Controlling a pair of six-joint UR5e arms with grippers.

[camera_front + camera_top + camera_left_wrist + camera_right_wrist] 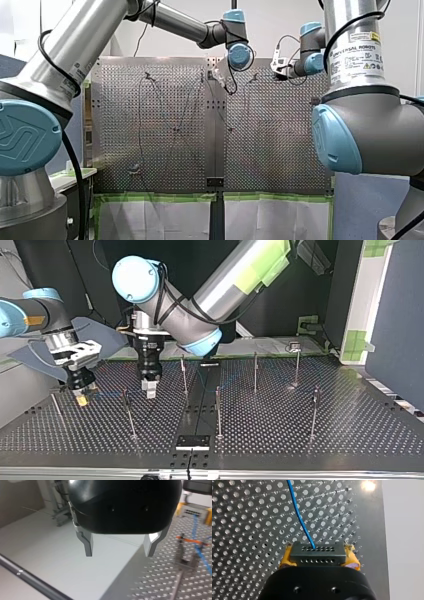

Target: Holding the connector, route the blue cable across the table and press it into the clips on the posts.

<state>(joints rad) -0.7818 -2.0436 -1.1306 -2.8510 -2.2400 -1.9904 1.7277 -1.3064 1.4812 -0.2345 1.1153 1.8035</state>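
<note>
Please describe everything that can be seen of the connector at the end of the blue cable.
The connector is a small dark grey rectangular block, plastic by its look, with two rows of small round holes in its face. It sits crosswise between the yellow pads of my right tool, which is shut on its two ends. The blue cable leaves a hole in the row farther from the tool and runs ahead over the perforated table. Whether the connector touches the table cannot be told.
</note>
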